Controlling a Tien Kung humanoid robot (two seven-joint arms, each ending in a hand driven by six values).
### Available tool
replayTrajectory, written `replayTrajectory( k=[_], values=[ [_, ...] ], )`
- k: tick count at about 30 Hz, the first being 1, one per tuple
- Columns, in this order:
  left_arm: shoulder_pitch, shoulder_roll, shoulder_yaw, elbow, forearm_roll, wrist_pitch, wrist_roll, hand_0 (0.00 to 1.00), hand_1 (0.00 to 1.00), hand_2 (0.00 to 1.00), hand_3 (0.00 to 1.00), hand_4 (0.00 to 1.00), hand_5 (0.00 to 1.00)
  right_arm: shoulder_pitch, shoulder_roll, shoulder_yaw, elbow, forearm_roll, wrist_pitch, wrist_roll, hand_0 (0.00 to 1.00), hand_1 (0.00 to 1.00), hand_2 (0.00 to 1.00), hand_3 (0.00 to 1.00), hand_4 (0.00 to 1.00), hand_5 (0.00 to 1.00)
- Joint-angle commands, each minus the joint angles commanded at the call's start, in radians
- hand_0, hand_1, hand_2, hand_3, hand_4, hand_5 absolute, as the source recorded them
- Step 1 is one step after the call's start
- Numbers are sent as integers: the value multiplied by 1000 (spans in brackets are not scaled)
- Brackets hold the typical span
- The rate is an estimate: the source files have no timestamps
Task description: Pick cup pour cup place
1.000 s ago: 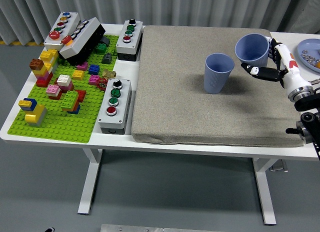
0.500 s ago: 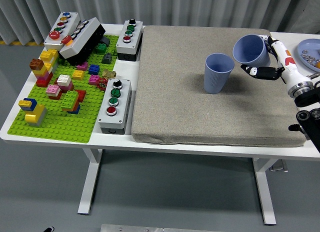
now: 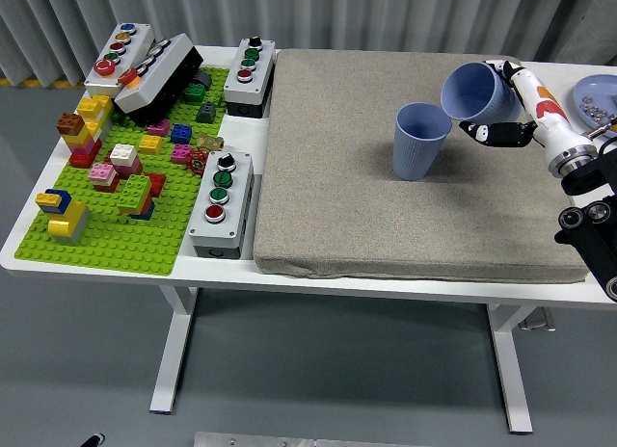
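Right hand point(image 3: 509, 108) grips the tilted blue cup point(image 3: 479, 92), whose mouth sits right of the standing cup point(image 3: 420, 140), so pouring may miss.

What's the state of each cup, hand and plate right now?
Held cup: lifted, tilted toward the other cup.
Standing cup: upright on the grey mat, untouched.
Right hand: fingers closed on the held cup.
Plate: at right edge, small items in it.
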Motion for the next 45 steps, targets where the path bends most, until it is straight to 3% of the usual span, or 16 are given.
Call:
replayTrajectory(
  k=[19,45],
  values=[
    [-1,3,3,0,-4,0,1,806,759,811,750,534,998,25,2,-68,-6,-165,-66,-48,769,613,493,558,697,104],
    [-1,7,7,0,-10,1,2,808,760,812,752,534,998,60,-25,-171,4,-209,-103,-77,777,618,493,551,695,100]
  ],
)
